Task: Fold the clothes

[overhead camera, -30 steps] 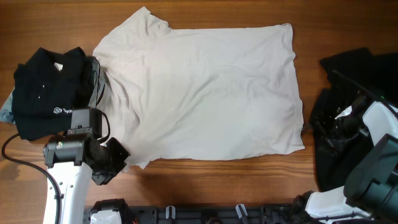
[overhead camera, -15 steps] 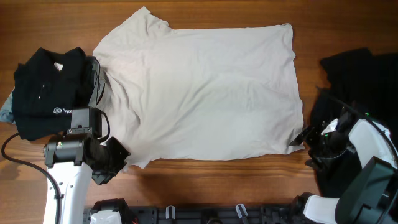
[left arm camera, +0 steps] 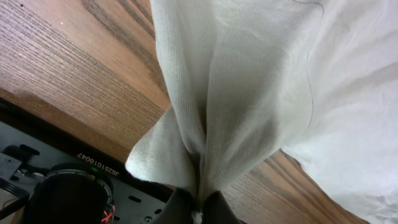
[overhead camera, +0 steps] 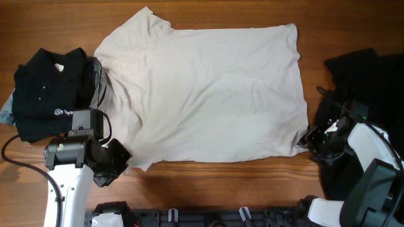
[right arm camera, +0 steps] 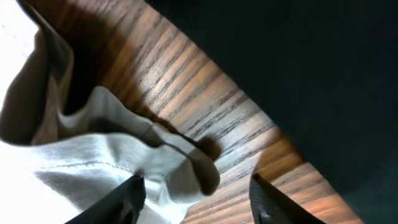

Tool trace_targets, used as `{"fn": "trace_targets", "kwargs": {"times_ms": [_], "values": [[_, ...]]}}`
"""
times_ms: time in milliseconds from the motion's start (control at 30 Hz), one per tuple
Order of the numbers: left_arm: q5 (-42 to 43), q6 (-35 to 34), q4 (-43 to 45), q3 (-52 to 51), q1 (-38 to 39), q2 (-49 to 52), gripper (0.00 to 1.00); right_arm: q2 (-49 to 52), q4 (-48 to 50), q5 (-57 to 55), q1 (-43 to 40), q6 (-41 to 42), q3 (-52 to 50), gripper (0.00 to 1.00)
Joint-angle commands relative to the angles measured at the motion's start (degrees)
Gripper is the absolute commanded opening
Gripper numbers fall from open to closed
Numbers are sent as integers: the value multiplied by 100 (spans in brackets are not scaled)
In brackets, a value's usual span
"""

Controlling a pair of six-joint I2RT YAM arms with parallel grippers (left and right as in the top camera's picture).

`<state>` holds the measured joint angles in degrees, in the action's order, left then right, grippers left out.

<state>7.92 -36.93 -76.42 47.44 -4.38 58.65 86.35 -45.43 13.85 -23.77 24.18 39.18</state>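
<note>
Garment under inspection: cream T-shirt (overhead camera: 208,94), spread out flat but wrinkled on the wooden worktop (overhead camera: 353,25), hem to the robot's right. Left tool (overhead camera: 120,162) sits at the T-shirt's near left corner. In the left wrist view its fingers (left arm camera: 214,211) are pressed together on a gathered fold of the cream cloth, which rises from them in a pinched ridge. Right tool (overhead camera: 309,137) sits at the T-shirt's near right corner, on the hem. In the right wrist view its fingers (right arm camera: 127,196) stand apart, with the curled hem corner lying on the wood between them and not clamped. Black garment with white logo (overhead camera: 47,94) lies bunched just beside the T-shirt's left edge. Second black garment (overhead camera: 366,69) lies beyond the T-shirt's right edge, under the right arm.
</note>
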Motion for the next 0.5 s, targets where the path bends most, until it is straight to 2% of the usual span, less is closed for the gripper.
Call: {"fn": "trace_targets", "kwargs": {"times_ms": [0,100,233,467], "values": [[-96,26,9,59,-46,-44,7,76,363,162,31,42,-413,45],[-94,26,11,59,-46,-44,7,74,157,127,31,-33,-103,22],[-94,26,7,61,-46,-44,6,52,-798,98,31,-494,960,4],[-94,28,-409,715,-46,-61,4,-118,-2271,-52,28,-841,2533,4]]}}
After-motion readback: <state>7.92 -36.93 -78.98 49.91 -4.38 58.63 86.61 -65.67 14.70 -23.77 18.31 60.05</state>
